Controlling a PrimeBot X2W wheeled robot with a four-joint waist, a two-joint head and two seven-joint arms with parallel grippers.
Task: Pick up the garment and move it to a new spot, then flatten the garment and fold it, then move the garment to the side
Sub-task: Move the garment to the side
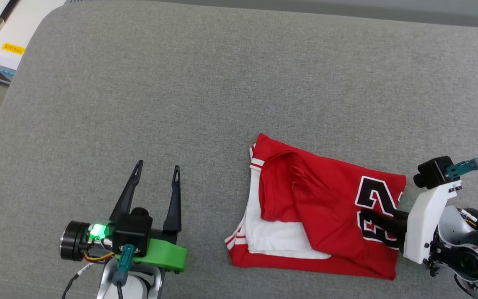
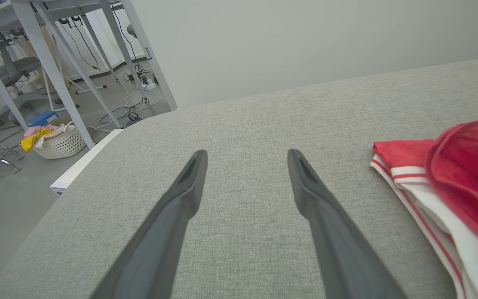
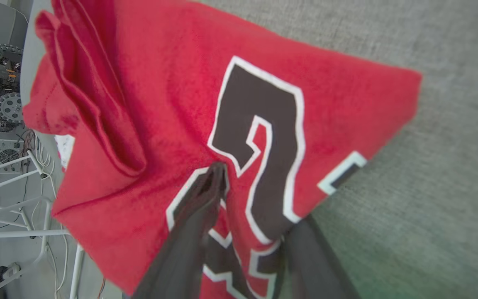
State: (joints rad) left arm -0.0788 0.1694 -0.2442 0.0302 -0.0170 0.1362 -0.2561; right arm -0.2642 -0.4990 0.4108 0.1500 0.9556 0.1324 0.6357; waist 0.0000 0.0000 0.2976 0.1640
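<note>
On the grey fabric-covered table (image 1: 222,83), the red soft-cloth T-shirt (image 1: 326,207) lay folded. The right tool (image 1: 365,218) straddled its right edge (clamped or not: cannot tell); the left tool (image 1: 158,166) stood wide, well apart.

Garment (image 1: 326,199) on cushion (image 1: 222,83), right of left claw (image 1: 158,165); right claw (image 1: 367,224) at its right edge.
</note>
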